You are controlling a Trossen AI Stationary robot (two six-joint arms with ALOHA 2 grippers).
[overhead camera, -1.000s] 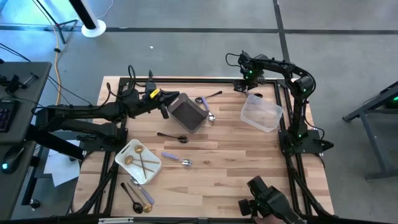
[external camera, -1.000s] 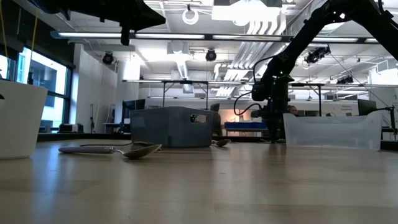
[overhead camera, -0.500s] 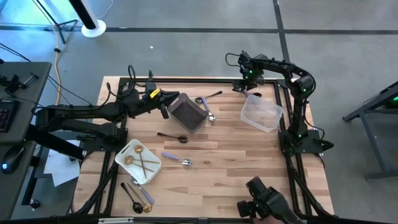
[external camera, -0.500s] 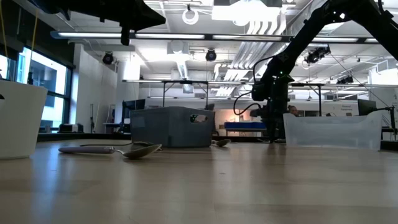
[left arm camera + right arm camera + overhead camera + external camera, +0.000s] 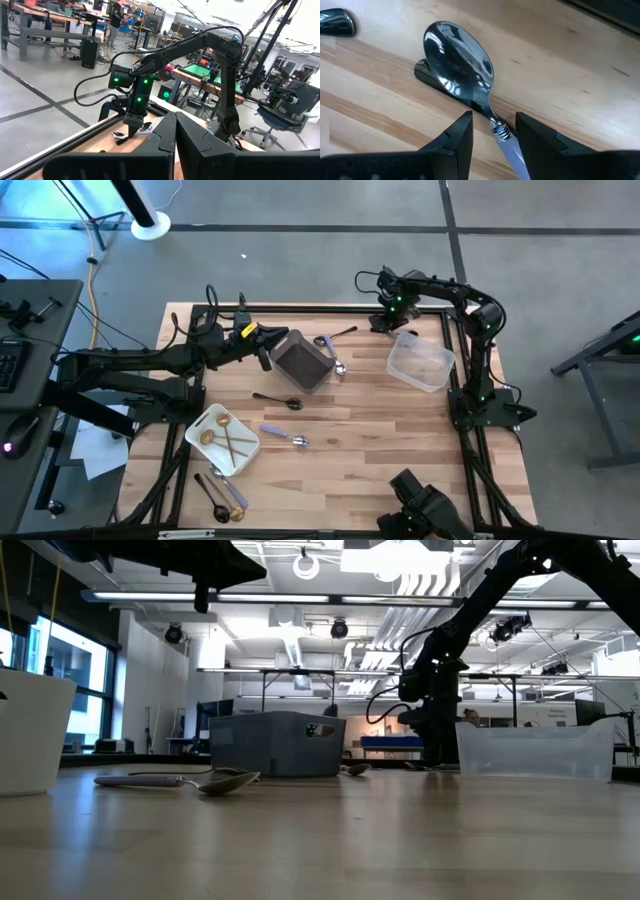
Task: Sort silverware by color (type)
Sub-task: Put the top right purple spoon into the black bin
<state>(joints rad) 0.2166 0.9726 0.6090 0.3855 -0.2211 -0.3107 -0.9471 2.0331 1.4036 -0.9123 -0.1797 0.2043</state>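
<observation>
Upper right of high view: right gripper [image 5: 385,320] straddles lilac-handled silver spoon [image 5: 465,80] at neck, bowl over wooden table [image 5: 360,420], ready for sorting. Left gripper [image 5: 268,348] closed, empty, waits over grey bin [image 5: 301,361].

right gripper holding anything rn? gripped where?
Not yet: the right gripper straddles a lilac-handled spoon at the neck, where bowl meets handle. The left gripper is shut, holding nothing.

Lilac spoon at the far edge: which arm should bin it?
Right. Its gripper already straddles the lilac spoon, next to the clear tub. The left gripper is shut, by the grey bin.
</observation>
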